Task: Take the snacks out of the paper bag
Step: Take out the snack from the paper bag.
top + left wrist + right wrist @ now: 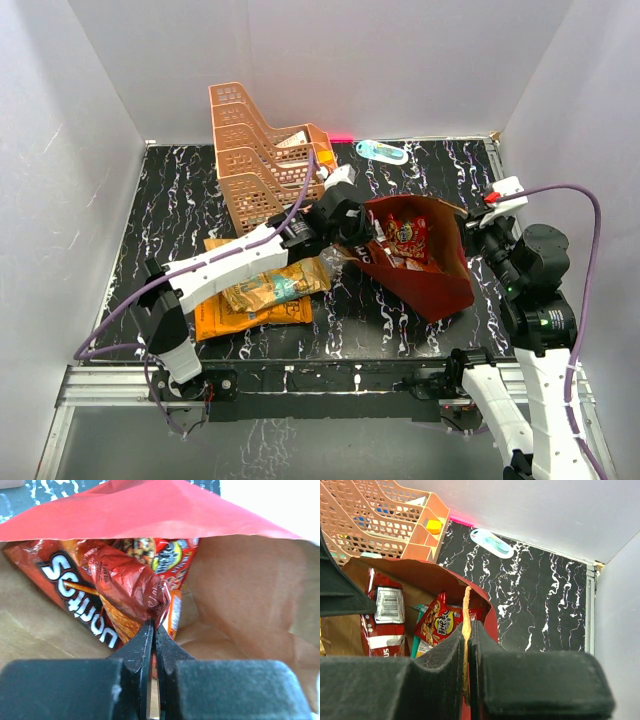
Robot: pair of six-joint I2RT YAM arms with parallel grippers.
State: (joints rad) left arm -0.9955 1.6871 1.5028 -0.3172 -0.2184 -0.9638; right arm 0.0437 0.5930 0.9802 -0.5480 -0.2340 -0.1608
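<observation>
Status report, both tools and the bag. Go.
Left tool shut on red packet inside paper bag. Right tool shut on its rim. Other packets crowd behind; mouth open.

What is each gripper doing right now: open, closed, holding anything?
Left gripper: shut on the crimped end of a red packet inside the paper bag.
Right gripper: shut on the paper bag's rim.

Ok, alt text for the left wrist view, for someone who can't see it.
The left pincer is shut on the crimped end of a shiny red snack packet inside the paper bag, whose inside is brown. Other red and orange packets lie behind it.
</observation>
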